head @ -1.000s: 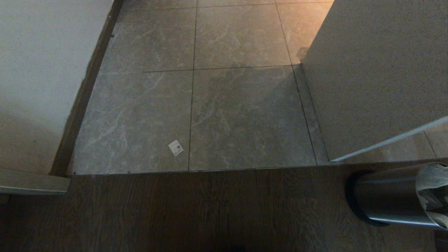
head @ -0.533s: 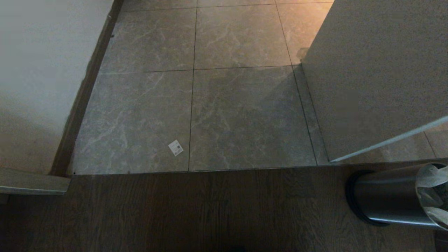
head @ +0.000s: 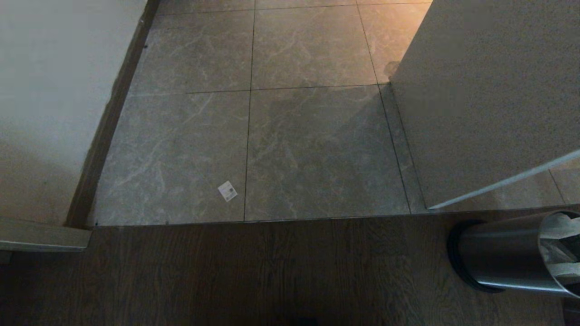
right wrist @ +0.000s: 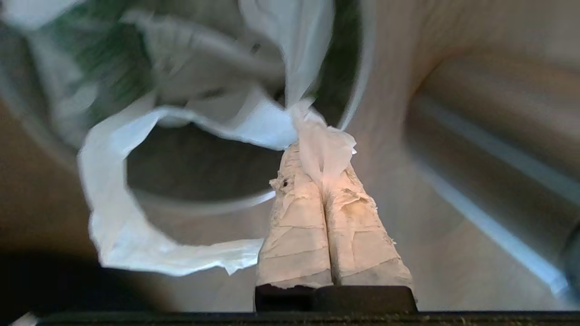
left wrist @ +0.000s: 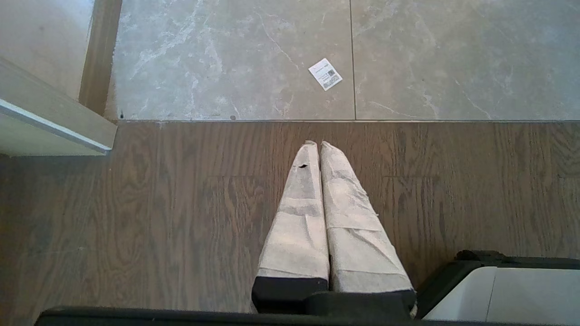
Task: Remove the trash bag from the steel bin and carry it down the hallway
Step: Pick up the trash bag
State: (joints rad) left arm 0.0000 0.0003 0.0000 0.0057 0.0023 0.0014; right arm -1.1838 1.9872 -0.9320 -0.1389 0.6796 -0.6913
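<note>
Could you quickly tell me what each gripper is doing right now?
Left gripper: shut, empty, over the wood floor.
Right gripper: shut on the trash bag.

Bin at four o'clock, tiles ahead, walls to either side

From the head view, the steel bin [head: 503,258] stands on the wood floor [head: 272,276] at four o'clock, the trash bag [head: 559,246] in its mouth. The tiled floor [head: 290,136] stretches toward twelve o'clock beyond the wood. A paper label [head: 227,191] lies on the tiles near centre, toward seven o'clock. One wall [head: 50,99] runs along nine o'clock; a panel [head: 489,90] rises at two o'clock, just behind the bin.
</note>
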